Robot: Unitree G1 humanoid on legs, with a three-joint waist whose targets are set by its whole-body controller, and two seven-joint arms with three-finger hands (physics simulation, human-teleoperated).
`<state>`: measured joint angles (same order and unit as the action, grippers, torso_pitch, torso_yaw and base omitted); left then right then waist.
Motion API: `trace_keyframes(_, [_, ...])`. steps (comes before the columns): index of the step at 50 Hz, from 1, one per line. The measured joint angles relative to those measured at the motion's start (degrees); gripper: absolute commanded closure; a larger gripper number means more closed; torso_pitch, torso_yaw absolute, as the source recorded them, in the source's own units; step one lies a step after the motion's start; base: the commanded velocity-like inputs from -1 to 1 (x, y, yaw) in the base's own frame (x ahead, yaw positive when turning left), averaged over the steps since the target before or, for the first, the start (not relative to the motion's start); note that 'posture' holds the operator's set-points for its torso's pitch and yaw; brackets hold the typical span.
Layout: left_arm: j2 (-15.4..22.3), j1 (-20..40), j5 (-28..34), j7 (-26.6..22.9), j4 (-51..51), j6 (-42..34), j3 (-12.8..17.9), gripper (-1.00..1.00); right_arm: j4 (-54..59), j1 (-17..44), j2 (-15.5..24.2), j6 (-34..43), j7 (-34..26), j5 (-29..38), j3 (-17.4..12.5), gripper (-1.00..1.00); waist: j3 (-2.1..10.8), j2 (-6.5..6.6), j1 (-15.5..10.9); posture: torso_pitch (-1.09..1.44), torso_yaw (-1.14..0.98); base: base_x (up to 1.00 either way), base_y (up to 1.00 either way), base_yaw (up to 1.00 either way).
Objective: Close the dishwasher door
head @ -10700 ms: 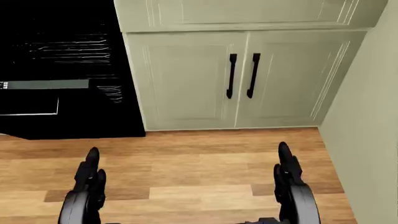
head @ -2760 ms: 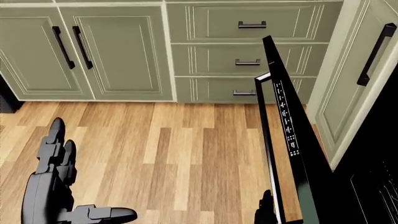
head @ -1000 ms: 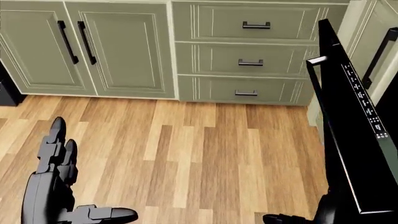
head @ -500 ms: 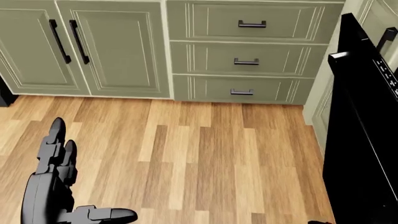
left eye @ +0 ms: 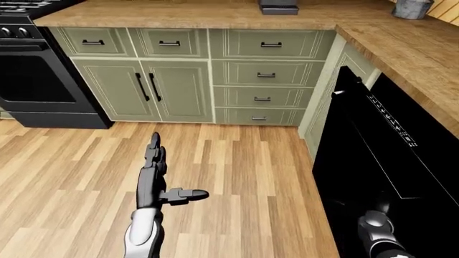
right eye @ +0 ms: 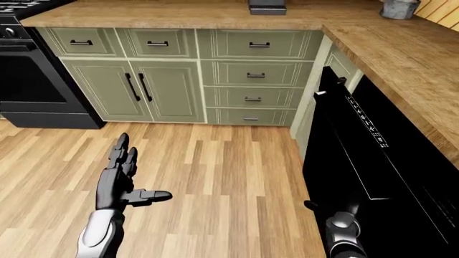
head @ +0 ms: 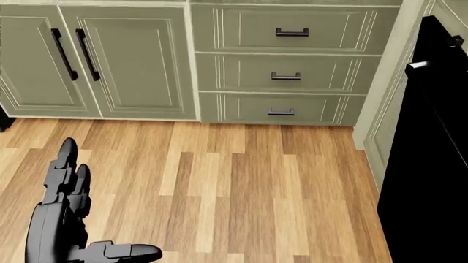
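The black dishwasher door stands at the right of the left-eye view, tilted a little out from the cabinet face. Its control strip runs along the top edge and its handle is at the upper corner. The door also fills the right edge of the head view. My right hand is low against the door's outer face, dark on dark, with only the wrist plain. My left hand is open, fingers straight and thumb out, held over the wood floor away from the door.
Green base cabinets and drawers run across the top of the view under a wooden counter. A black stove stands at the upper left. The wood floor lies between my hands.
The door has swung further right, toward the cabinet, and stands steeper. My right hand has left the head view. The camera has shifted slightly. The left hand has not moved.
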<state>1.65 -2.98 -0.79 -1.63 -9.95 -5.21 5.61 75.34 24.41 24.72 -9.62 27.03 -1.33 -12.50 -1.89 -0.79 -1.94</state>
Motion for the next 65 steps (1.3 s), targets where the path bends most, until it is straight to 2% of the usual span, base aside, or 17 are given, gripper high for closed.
trace_keyframes(45, [-0.03, -0.24, -0.10, 0.07, -0.57, -0.39, 0.12, -1.00, -2.66, -1.81, 8.21, 6.28, -4.50, -1.65, -2.72, -1.00, -0.45, 0.39, -0.38, 0.00, 0.00, 0.00, 0.00, 0.00])
trace_keyframes(65, [-0.06, -0.09, -0.06, 0.17, 0.07, -0.09, 0.00, -1.00, -5.96, -5.83, 12.56, 9.42, -6.55, -3.68, -5.62, -1.00, -0.46, 0.82, -0.50, 0.00, 0.00, 0.00, 0.00, 0.00])
